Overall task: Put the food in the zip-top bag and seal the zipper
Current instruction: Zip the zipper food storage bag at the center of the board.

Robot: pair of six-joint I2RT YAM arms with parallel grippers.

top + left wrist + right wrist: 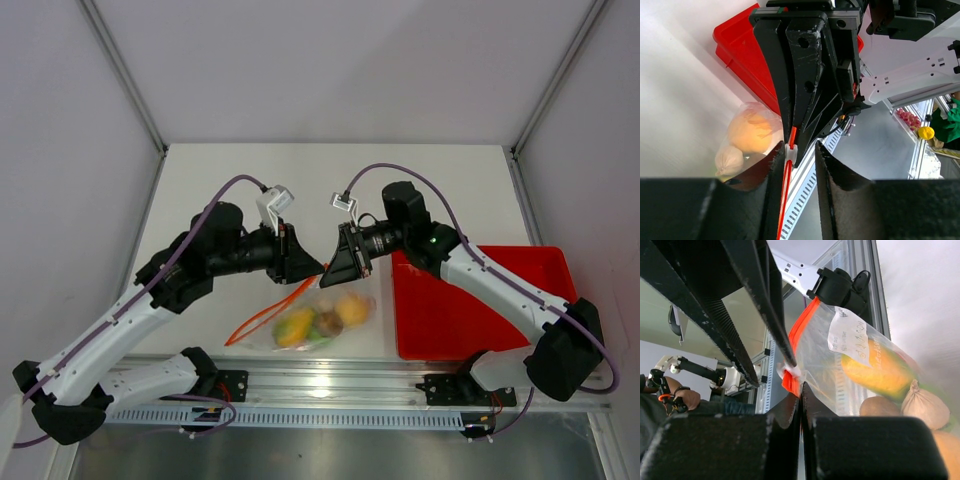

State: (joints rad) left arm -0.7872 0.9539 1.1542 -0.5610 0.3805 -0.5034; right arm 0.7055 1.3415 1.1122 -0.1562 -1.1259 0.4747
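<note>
The zip-top bag [318, 318] lies at the table's near edge with its mouth corner lifted. Inside are a yellow-green mango [295, 326], a brown kiwi-like ball [328, 322] and an orange [352, 308]. The red-orange zipper [262, 318] trails to the left. My right gripper [328, 280] is shut on the zipper end [796, 385] of the bag [840, 375]. My left gripper [315, 268] faces it, open [799, 150], with the strip [786, 185] and its white slider [791, 154] between the fingers, against one finger. In the right wrist view the mango [885, 371] and a beige piece [925, 405] show.
A red tray [480, 300] stands on the table right of the bag, under the right arm; it also shows in the left wrist view [747, 55]. An aluminium rail [340, 385] runs along the near edge. Grey walls enclose the table.
</note>
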